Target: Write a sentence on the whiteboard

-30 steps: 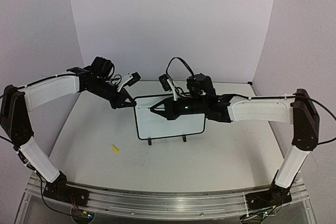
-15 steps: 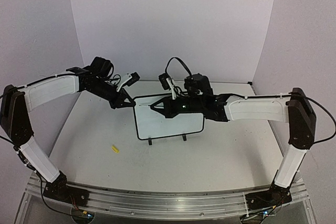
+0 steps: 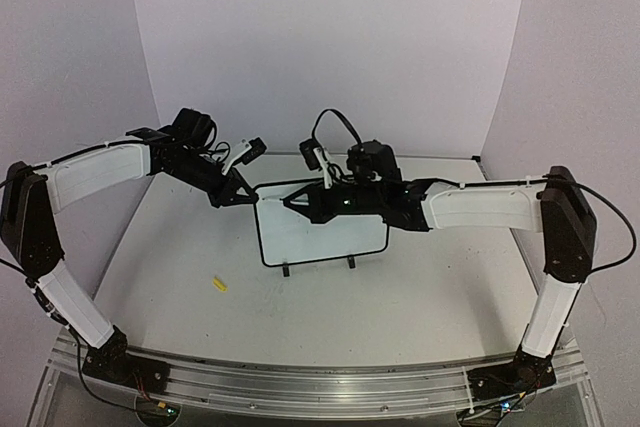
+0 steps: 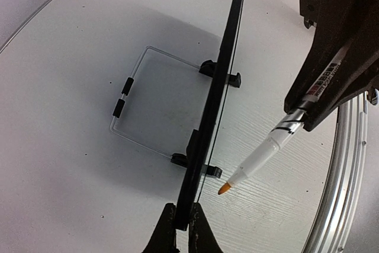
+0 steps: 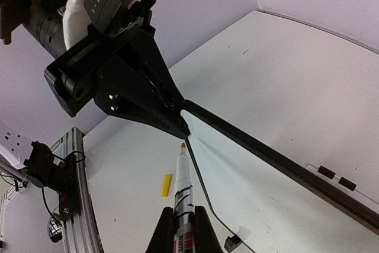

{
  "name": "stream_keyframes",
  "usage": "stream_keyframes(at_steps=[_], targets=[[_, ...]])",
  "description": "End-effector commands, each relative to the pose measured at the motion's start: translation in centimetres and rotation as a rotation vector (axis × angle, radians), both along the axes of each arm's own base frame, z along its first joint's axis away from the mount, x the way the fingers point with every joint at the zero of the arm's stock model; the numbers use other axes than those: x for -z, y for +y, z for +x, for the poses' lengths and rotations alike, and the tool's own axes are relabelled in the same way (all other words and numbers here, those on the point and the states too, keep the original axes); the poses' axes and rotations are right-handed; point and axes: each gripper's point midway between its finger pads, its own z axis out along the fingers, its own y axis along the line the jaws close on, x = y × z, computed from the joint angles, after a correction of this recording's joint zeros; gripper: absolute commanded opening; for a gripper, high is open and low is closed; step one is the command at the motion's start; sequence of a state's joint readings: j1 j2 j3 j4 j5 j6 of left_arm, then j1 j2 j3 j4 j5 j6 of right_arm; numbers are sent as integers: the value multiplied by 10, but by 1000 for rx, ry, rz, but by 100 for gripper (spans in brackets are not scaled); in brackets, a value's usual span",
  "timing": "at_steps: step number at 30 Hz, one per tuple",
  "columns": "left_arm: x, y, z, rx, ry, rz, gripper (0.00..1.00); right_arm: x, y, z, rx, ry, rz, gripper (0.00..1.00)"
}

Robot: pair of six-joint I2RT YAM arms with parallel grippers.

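Whiteboard (image 3: 325,237): you'll find it upright on its feet, mid-table (image 3: 420,297).
Left gripper (image 3: 248,197): pinched tight on the whiteboard's upper left corner.
Right gripper (image 5: 178,229): clamped round your marker (image 5: 182,188), its orange tip just off the board's face.
Yellow scrap (image 3: 219,284): near-left of the whiteboard, apart.

Bright, even, soft light; the whiteboard (image 4: 212,111) throws a faint grey shadow (wrist views bow at edges).
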State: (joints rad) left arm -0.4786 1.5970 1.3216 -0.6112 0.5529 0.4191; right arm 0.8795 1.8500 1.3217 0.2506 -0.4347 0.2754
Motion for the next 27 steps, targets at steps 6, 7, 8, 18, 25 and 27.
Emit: stream_keyframes(at_steps=[6,7,8,18,25,27], targets=[[-1,17,12,-56,-50,72,0,-27,6,16,27,-57,71,0],[-1,17,12,-55,-50,72,0,-27,5,18,31,-58,72,0],[0,17,12,-55,-50,73,0,-26,5,19,34,-57,72,0],[0,17,12,-54,-50,74,0,-17,2,29,72,-43,60,0],[-1,17,12,-54,-54,73,0,-2,-2,30,87,-22,37,0],[-2,17,13,-56,-55,73,0,6,-3,28,83,-5,27,0]])
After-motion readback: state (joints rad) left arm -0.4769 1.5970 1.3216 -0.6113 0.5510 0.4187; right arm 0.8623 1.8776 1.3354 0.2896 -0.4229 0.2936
